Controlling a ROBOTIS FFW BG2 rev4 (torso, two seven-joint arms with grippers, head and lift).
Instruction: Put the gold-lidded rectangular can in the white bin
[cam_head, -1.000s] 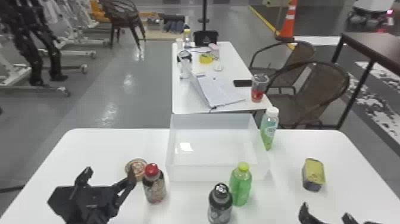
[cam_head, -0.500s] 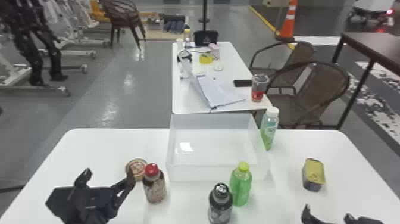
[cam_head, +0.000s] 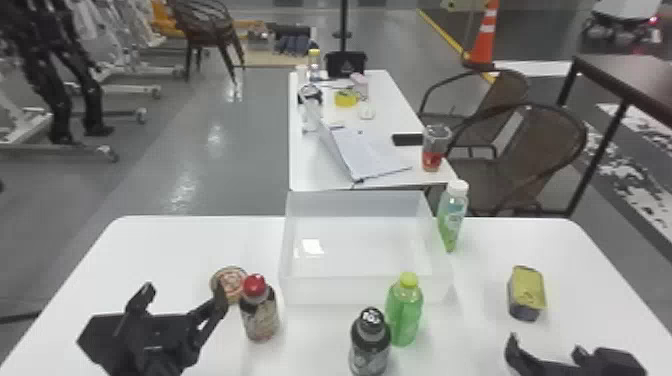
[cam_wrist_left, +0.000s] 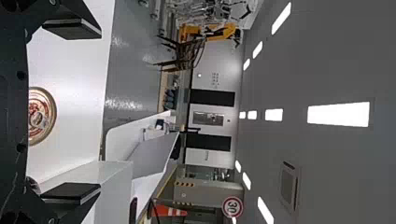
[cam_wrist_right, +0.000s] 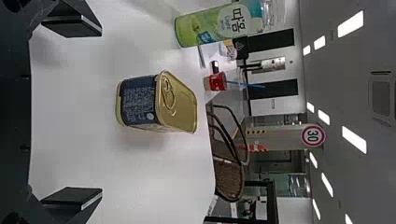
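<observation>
The white surface (cam_head: 165, 255) carries the empty white bin (cam_head: 350, 291) at its far middle. Left gripper (cam_head: 184, 291) is open, nothing between its fingers, near the red-capped bottle (cam_head: 260, 320); right gripper (cam_head: 545, 346) is open and empty too, on the near side of the can. A white-capped bottle (cam_head: 452, 220) stands beside the bin's right wall, a green bottle (cam_head: 404, 315) and black-capped bottle (cam_head: 370, 345) before it. The gold-lidded rectangular can (cam_head: 527, 295) stands upright on the right, outside the bin.
</observation>
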